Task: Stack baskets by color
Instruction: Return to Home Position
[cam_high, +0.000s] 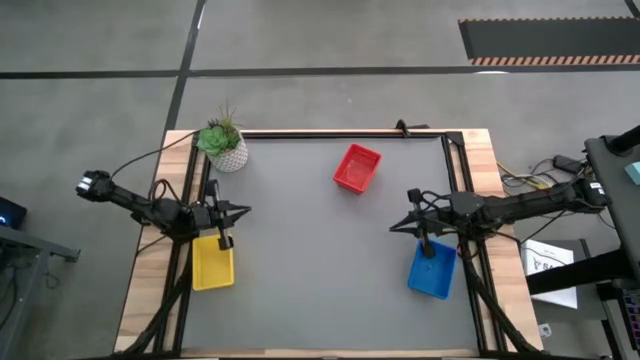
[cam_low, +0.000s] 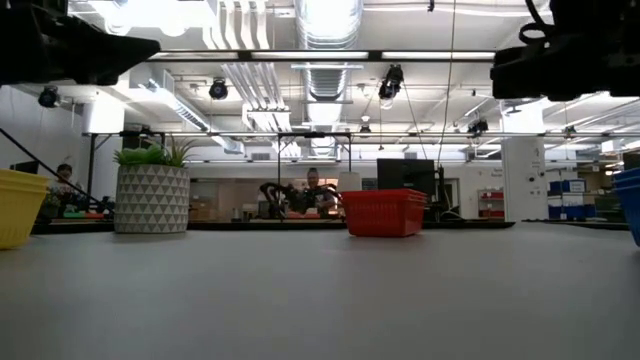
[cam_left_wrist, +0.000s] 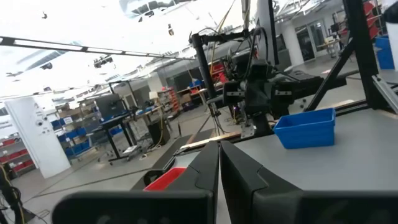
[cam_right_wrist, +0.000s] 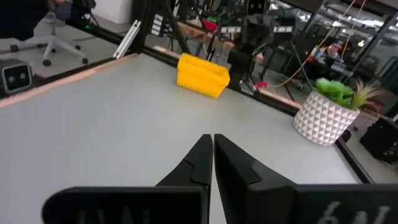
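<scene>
A red basket (cam_high: 357, 168) rests on its base at the far middle of the grey table. A yellow basket (cam_high: 212, 262) sits near the left edge, and a blue basket (cam_high: 433, 268) near the right edge. My left gripper (cam_high: 243, 211) hangs shut just beyond the yellow basket's far end, pointing toward the table's middle. My right gripper (cam_high: 395, 227) is shut too, beside the blue basket's far end, pointing left. In the wrist views the shut fingers of the left gripper (cam_left_wrist: 219, 158) and the right gripper (cam_right_wrist: 212, 149) hold nothing.
A white potted plant (cam_high: 224, 143) stands at the far left corner. Black frame rails (cam_high: 340, 133) run along the far edge and both sides. The middle and near part of the grey mat (cam_high: 320, 290) lies bare. People and shelving show beyond the table.
</scene>
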